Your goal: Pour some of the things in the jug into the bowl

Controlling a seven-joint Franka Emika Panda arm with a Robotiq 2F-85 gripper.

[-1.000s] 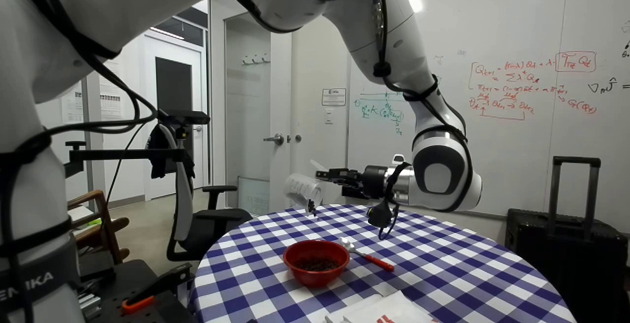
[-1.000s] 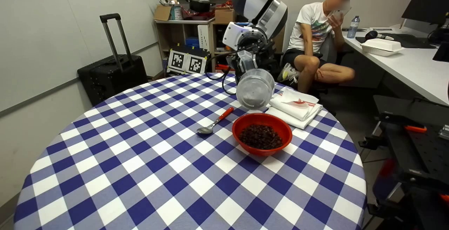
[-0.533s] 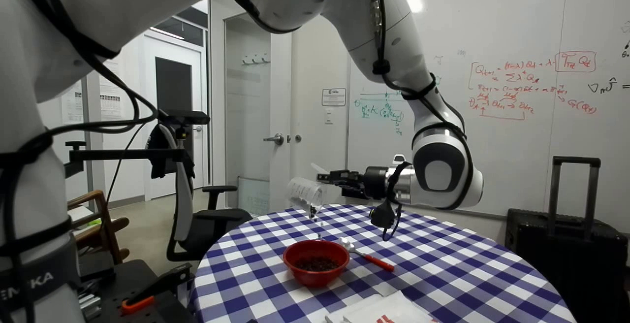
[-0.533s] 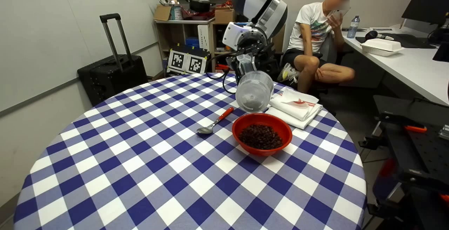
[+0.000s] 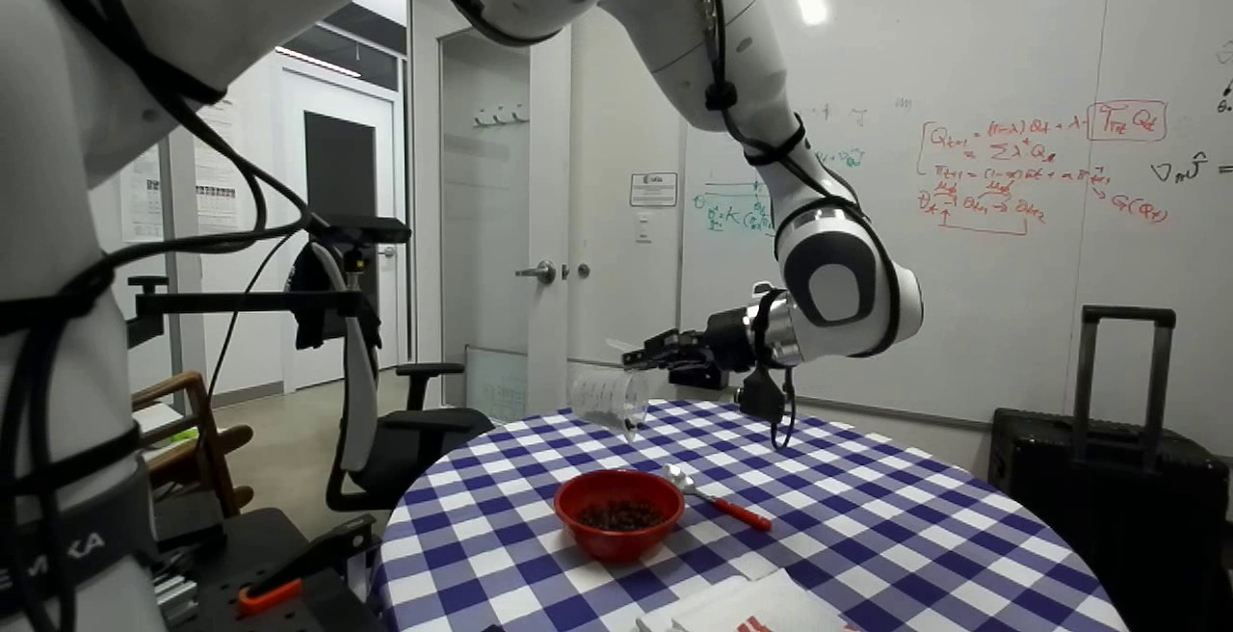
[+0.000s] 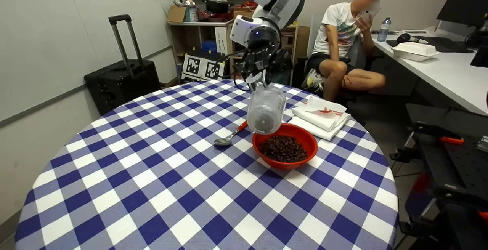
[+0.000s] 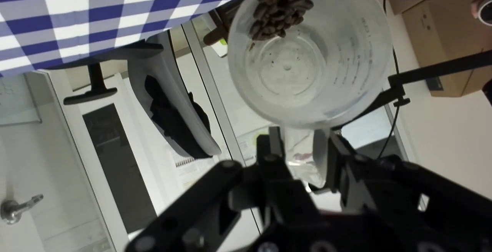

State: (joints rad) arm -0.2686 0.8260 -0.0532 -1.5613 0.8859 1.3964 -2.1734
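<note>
The clear jug [image 5: 609, 399] is held in the air above the red bowl [image 5: 618, 543], tilted, its mouth toward my wrist. In an exterior view the jug [image 6: 266, 109] overlaps the bowl's rim at the upper left. The bowl [image 6: 282, 165] stands on the table with a layer of brown beans [image 6: 283, 149] inside. In the wrist view I look into the jug [image 7: 338, 63]; a small heap of beans [image 7: 276, 12] lies against its wall near the base. My gripper [image 7: 301, 140] is shut on the jug's handle, and it shows in both exterior views [image 5: 641, 357] [image 6: 258, 80].
A spoon with a red handle [image 6: 241, 126] lies beside the bowl. Folded white cloths [image 6: 322, 118] lie on the checked tablecloth [image 6: 152, 189] near its edge. A black suitcase [image 5: 1108, 487] and an office chair [image 5: 424, 439] stand beyond the table. A person [image 6: 339, 32] sits nearby.
The jug has moved lower and tipped back, its base dropping. The dark beans that showed at its mouth no longer show there. The arm has shifted. The bowl has not moved.
</note>
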